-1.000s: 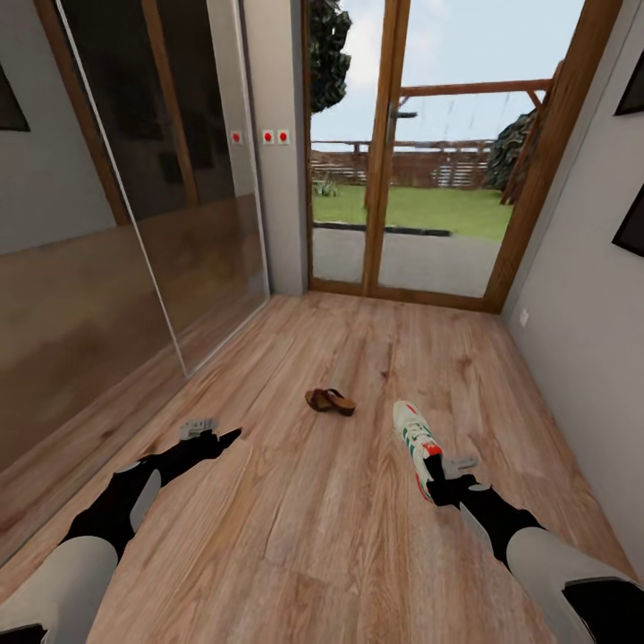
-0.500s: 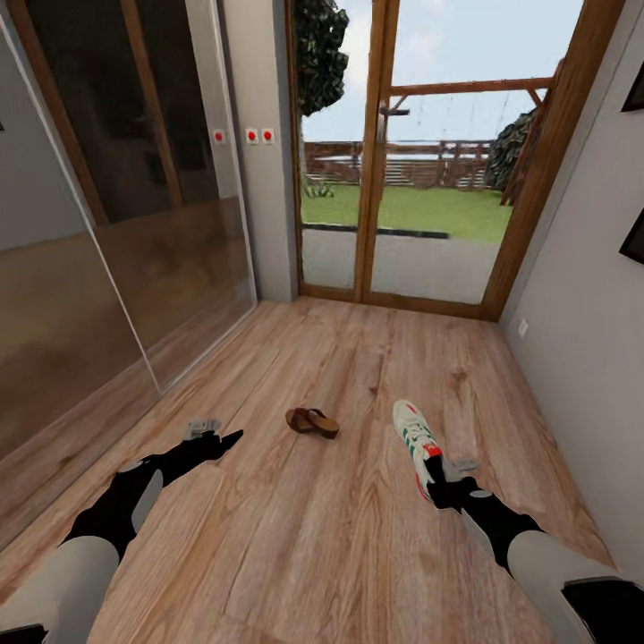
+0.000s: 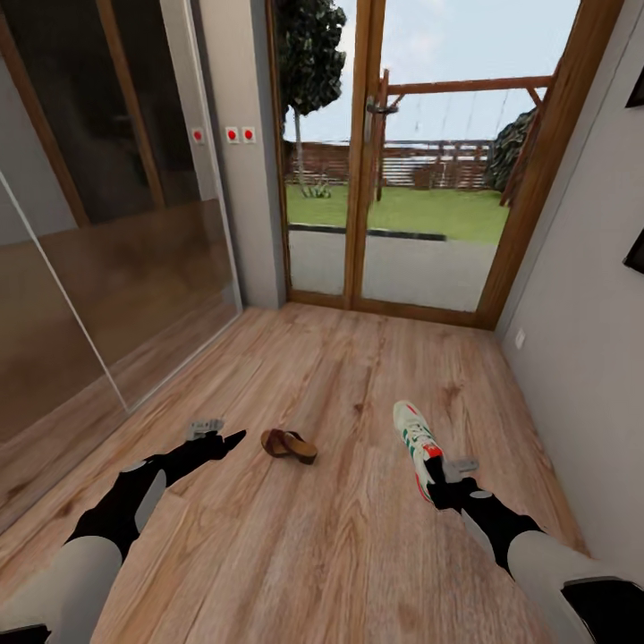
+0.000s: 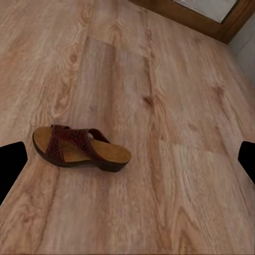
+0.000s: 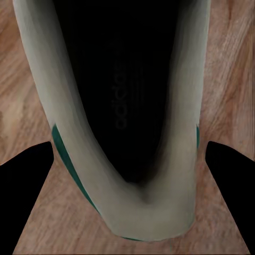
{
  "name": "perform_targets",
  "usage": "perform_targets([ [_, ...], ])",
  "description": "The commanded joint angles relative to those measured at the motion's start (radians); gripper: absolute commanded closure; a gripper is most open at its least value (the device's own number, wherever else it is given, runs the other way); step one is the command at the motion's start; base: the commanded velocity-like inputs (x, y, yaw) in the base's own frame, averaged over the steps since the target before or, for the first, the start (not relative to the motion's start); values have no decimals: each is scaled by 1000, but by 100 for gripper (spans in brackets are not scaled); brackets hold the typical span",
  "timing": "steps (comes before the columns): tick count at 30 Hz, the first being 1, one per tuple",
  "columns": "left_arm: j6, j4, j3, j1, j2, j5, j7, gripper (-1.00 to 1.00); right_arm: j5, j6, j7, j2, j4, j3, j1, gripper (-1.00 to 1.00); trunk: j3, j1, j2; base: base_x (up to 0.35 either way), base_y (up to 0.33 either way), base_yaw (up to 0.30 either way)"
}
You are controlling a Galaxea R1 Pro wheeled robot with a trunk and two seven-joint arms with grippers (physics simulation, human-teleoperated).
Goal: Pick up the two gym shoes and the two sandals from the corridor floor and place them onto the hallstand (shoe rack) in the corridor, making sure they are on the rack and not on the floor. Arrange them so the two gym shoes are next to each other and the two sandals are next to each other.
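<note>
White gym shoe [image 3: 417, 444] in right fingers [image 3: 436, 472] | left arm [image 3: 152, 478] outstretched, low

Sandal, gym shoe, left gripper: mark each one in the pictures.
sandal [image 4: 79, 150], left wrist view, on its brown strap.
gym shoe [image 3: 413, 436], head view, on its striped side.
left gripper [image 3: 231, 437], head view, midway between its fingertips.

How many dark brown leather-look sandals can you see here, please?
1. The dark brown leather-look sandal lies on the wood-plank floor, ahead of the left pincer. Its partner may be out of frame.
</note>
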Motion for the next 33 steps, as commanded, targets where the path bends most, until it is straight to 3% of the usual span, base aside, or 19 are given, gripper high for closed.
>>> perform_targets([
  [1,10,-1,2,0,-1,9,-5,-100,2,4,2,-1,-2,5,0,100,-1,0,0,310,-254,0],
  [8,11,0,2,0,-5,9,-4,-100,3,7,-29,1,-1,5,0,100,-1,0,0,310,-254,0],
  [14,11,21,1,-1,-5,9,-4,-100,3,8,-67,21,-1,5,0,100,-1,0,0,310,-254,0],
  [33,10,29,1,0,-4,9,-3,-100,4,7,-78,29,0,5,0,100,-1,0,0,312,-218,16],
])
